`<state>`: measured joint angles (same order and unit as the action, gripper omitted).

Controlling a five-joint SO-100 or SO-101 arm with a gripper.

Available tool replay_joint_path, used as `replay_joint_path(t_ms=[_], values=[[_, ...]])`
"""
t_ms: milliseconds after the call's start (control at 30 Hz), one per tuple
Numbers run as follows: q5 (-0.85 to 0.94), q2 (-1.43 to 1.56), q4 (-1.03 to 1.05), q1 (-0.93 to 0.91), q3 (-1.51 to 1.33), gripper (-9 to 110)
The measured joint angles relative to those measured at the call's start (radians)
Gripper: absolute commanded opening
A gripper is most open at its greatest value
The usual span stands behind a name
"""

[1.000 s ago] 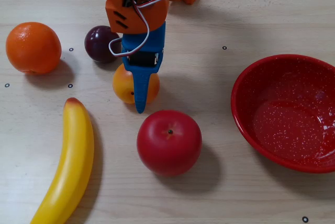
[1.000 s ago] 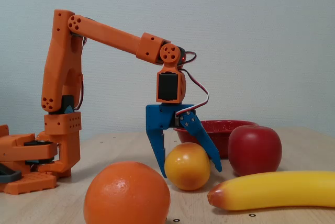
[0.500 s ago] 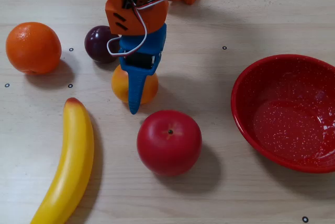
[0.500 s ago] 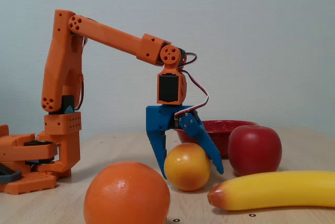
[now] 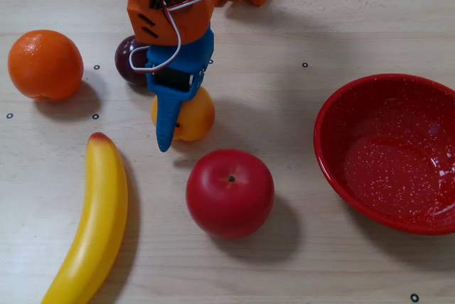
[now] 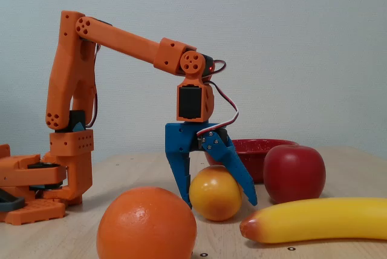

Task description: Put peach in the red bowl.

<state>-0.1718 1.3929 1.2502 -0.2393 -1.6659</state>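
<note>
**Inspector A:** Blue plastic fingers (image 6: 213,197) straddle the peach (image 6: 215,193), one on each flank, tips down near the desk (image 5: 284,27). Spread, not clamped: in the side fixed view they stand as wide as the fruit. I cannot confirm contact on either flank.

**Inspector B:** Location of the peach?

**Inspector A:** Resting on the desk, left of centre in the top-down fixed view (image 5: 188,114), just beside the dark plum (image 5: 131,59) toward the far edge and near the red apple (image 5: 229,192) toward the near edge. From above, one finger lies across its left side.

**Inspector B:** And the red bowl?

**Inspector A:** At the right edge (image 5: 334,116), empty, well apart from the peach. The apple sits off the direct line between them, so in my judgement a lifted carry should clear it.

**Inspector B:** Stage of work?

**Inspector A:** Pre-grasp, as I read it. The wide stance suits a round, smooth fruit; closing low on its widest part should stop it squirting out. Risk: an off-centre squeeze could roll it toward the banana (image 5: 89,222) or the plum.
</note>
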Motion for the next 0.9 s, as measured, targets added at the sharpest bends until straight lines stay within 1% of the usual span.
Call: replay_joint_path(t_ms=[367,767,900], values=[[0.000,0.000,-0.002,0.002,-0.006,37],[-0.003,0.005,-0.002,-0.002,-0.005,23],[0.008,0.005,-0.002,-0.003,-0.005,13]])
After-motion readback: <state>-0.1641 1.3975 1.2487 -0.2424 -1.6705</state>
